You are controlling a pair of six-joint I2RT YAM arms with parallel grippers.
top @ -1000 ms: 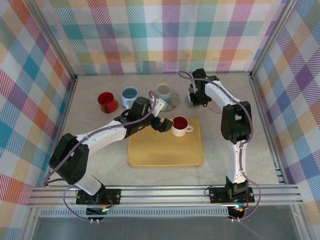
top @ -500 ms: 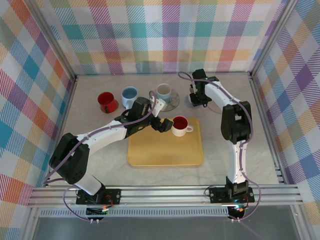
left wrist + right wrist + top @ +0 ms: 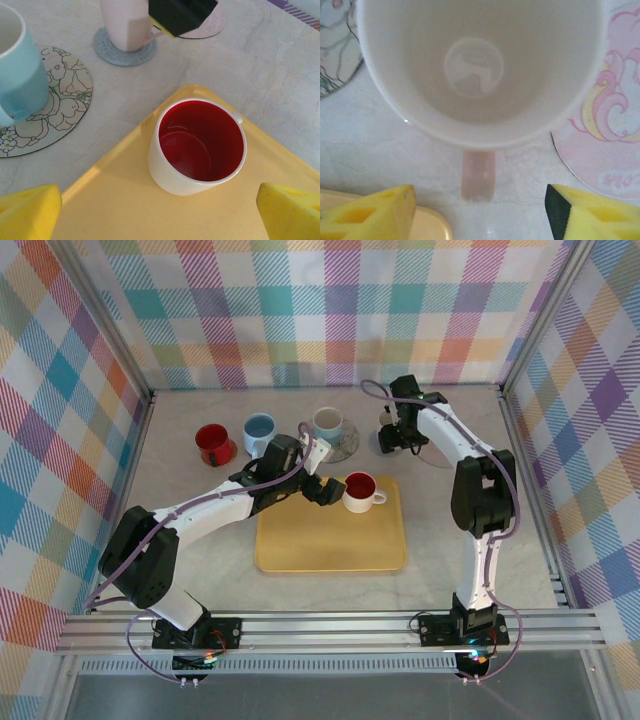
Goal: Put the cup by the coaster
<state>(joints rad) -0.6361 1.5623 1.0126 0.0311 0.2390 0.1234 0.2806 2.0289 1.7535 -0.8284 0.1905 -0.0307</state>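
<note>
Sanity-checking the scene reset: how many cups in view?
5: red cup and blue cup at back left, pale cup on floral coaster, pink cup below the right gripper, red-lined cup on the tray. None seems hidden.

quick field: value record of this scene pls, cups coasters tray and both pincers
pale pink ceramic cup: upright on grey-blue round coaster, beside pink round coaster
right pincer: open, over cup's handle, not gripping
white red-lined mug: on yellow plastic tray
left pincer: open, aimed at mug
pale blue mug: on floral coaster
</note>
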